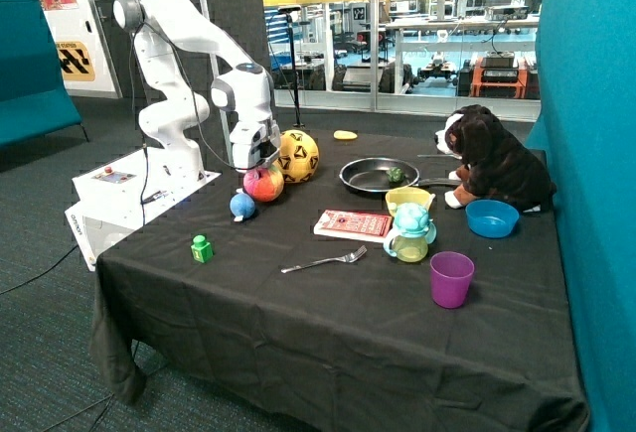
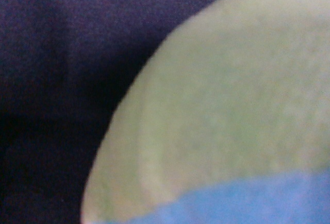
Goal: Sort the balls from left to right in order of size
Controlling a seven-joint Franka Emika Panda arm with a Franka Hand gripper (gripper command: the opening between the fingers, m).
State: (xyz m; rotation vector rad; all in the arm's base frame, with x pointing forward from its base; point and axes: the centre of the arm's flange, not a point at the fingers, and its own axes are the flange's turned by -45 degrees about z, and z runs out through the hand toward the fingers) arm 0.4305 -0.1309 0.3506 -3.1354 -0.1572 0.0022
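Note:
Three balls lie in a slanted row on the black tablecloth (image 1: 298,333), near the robot's base. A small blue ball (image 1: 242,206) is nearest the table's edge. A medium red and yellow-green ball (image 1: 266,186) is beside it. A large yellow and black ball (image 1: 298,156) is farthest back. My gripper (image 1: 256,166) is down on top of the medium ball, touching or almost touching it. In the wrist view that ball's yellow-green and blue surface (image 2: 227,105) fills most of the picture, very close, with dark cloth (image 2: 51,80) beside it.
A green block (image 1: 202,248) and a fork (image 1: 325,261) lie towards the front. A red book (image 1: 354,223), a frying pan (image 1: 378,174), a teal sippy cup (image 1: 410,231), a purple cup (image 1: 451,279), a blue bowl (image 1: 492,217) and a plush dog (image 1: 494,159) stand further along.

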